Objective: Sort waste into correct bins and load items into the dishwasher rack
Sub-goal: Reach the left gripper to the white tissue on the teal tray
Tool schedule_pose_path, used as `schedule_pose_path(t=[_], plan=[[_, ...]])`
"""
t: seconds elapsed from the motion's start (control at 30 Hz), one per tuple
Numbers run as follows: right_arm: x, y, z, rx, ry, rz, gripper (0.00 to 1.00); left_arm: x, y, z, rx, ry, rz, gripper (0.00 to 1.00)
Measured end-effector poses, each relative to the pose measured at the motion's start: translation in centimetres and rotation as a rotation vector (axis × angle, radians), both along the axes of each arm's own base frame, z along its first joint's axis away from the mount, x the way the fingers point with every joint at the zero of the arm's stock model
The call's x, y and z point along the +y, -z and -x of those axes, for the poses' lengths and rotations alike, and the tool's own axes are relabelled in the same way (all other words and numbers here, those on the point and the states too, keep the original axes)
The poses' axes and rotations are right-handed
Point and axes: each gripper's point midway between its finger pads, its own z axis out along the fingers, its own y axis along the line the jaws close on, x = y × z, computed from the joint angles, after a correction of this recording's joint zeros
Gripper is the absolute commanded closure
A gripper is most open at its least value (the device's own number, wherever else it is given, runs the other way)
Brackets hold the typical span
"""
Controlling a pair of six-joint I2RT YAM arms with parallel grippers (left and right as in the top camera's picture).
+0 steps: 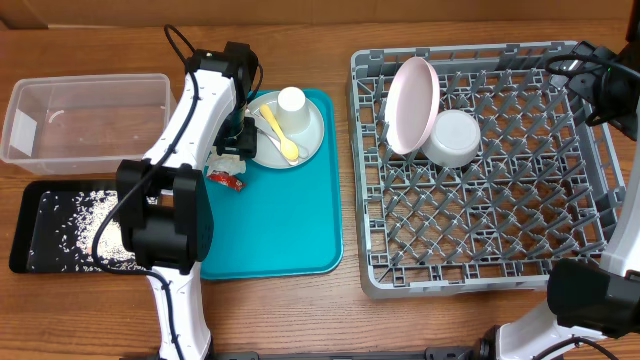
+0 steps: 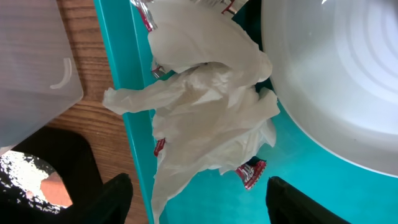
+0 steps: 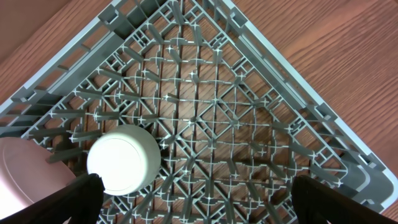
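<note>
The crumpled white napkin lies on the left edge of the teal tray, with a small red packet partly under it. My left gripper is open just above them, one finger on each side of the napkin's lower tail. From overhead, the napkin and red packet sit beside the white plate, which carries a white cup and a yellow spoon. My right gripper hangs open over the dishwasher rack, holding nothing. In the rack are an upturned white bowl and a pinkish plate on edge.
The clear tub stands at the far left. In front of it the black tray holds scattered rice. The teal tray lies between these bins and the rack. The left arm reaches in from the near edge, past the teal tray's near left corner.
</note>
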Motion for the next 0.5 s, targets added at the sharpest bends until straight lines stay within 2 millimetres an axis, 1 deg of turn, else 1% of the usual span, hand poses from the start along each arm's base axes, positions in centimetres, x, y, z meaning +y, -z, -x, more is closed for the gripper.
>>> schedule_pose_path(t=[0.17, 0.3, 0.5], plan=[[0.00, 0.00, 0.01, 0.000, 0.000, 0.000, 0.00, -0.05, 0.06, -0.27, -0.010, 0.000, 0.002, 0.30], [0.00, 0.00, 0.01, 0.000, 0.000, 0.000, 0.00, -0.03, 0.06, -0.33, -0.013, 0.000, 0.003, 0.21], [0.00, 0.00, 0.01, 0.000, 0.000, 0.000, 0.00, 0.30, 0.10, -0.47, -0.017, -0.009, 0.004, 0.23]])
